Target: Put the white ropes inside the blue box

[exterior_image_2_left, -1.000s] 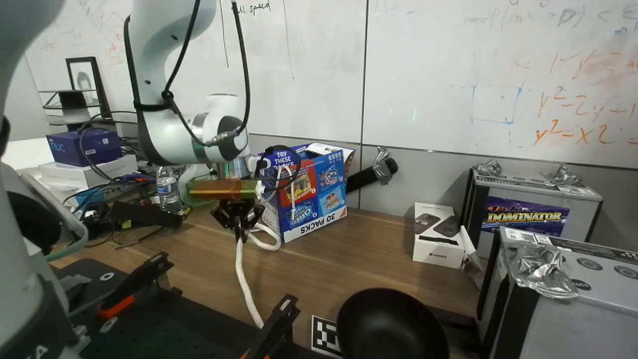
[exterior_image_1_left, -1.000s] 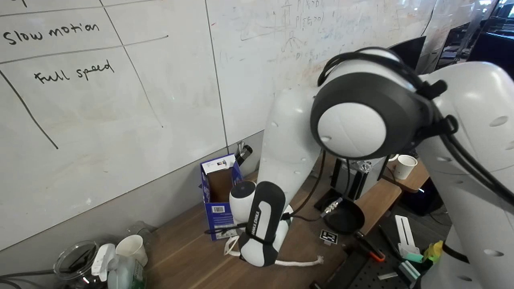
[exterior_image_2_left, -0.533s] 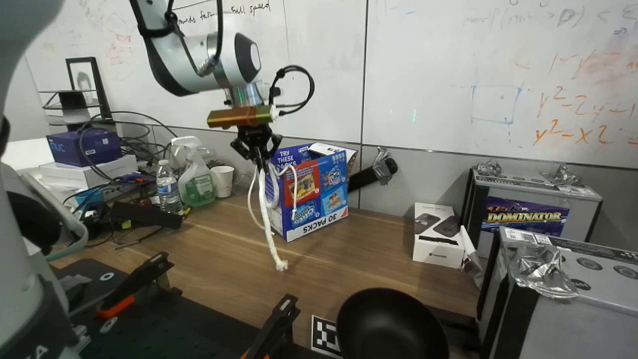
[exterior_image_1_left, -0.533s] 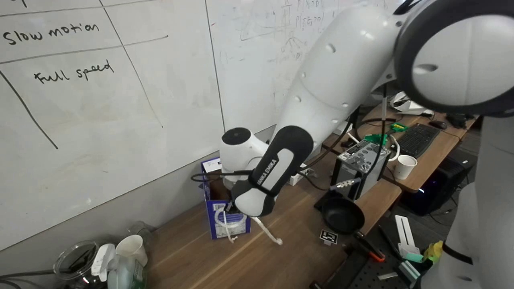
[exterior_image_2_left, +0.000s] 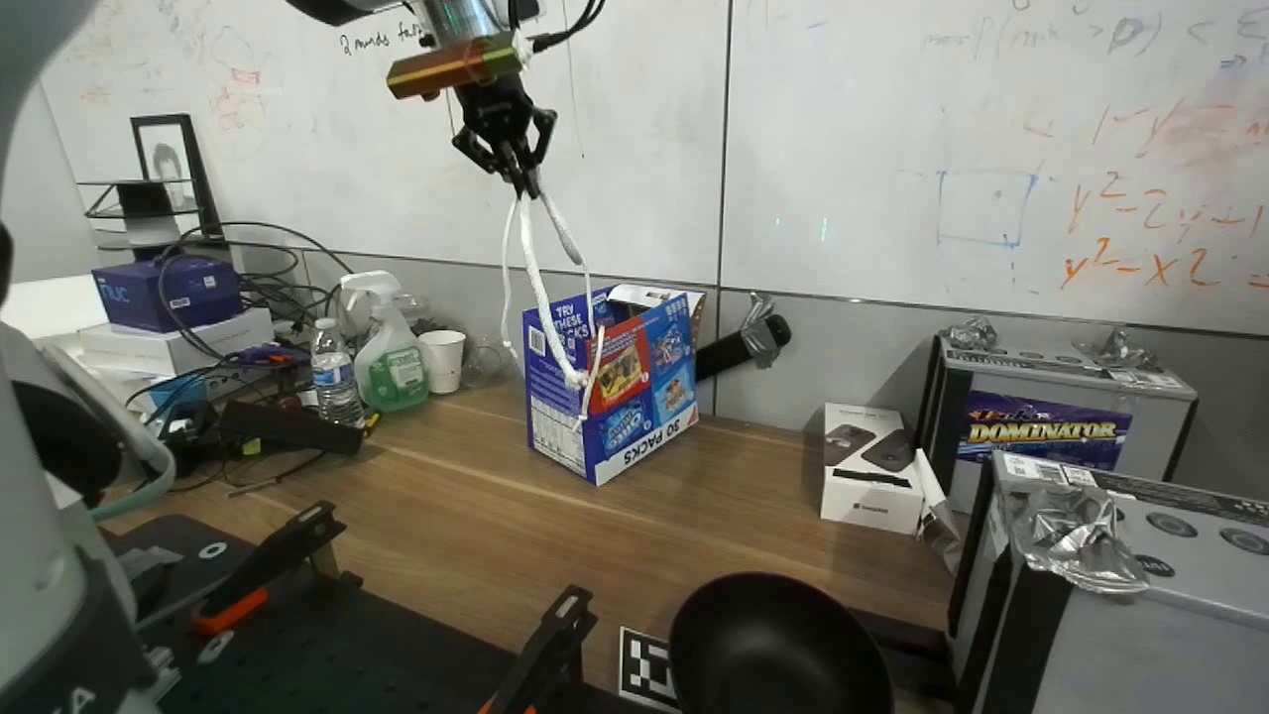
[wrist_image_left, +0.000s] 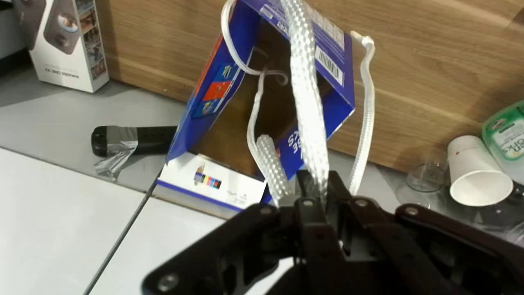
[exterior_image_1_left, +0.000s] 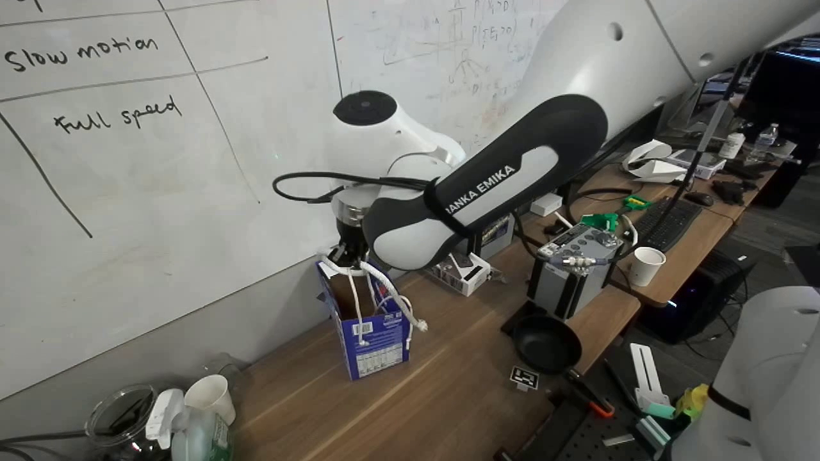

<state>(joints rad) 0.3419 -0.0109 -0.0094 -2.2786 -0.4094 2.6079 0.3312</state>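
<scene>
My gripper (exterior_image_2_left: 525, 183) is shut on the white ropes (exterior_image_2_left: 543, 288), above and a little to one side of the blue box. Thick and thin strands dangle from the fingertips; in an exterior view their lower ends hang across the printed faces of the blue box (exterior_image_2_left: 649, 372). In the wrist view the gripper (wrist_image_left: 321, 178) pinches the thick white rope (wrist_image_left: 307, 82), and a thinner strand (wrist_image_left: 254, 110) crosses over the box opening. Whether any strand reaches inside, I cannot tell. The blue box (exterior_image_1_left: 378, 358) stands upright with its top open and a white flap (wrist_image_left: 215, 180) folded out.
A black bar (exterior_image_2_left: 739, 347) taped to the wall sticks out behind the box. A white phone carton (exterior_image_2_left: 872, 471), a black pan (exterior_image_2_left: 778, 645), a spray bottle (exterior_image_2_left: 392, 357), and a paper cup (exterior_image_2_left: 443, 359) stand on the table. The whiteboard (exterior_image_1_left: 192, 160) rises close behind.
The gripper has risen from low beside the box to above its rim, lifting the ropes clear of the table. The box has shifted and turned slightly.
</scene>
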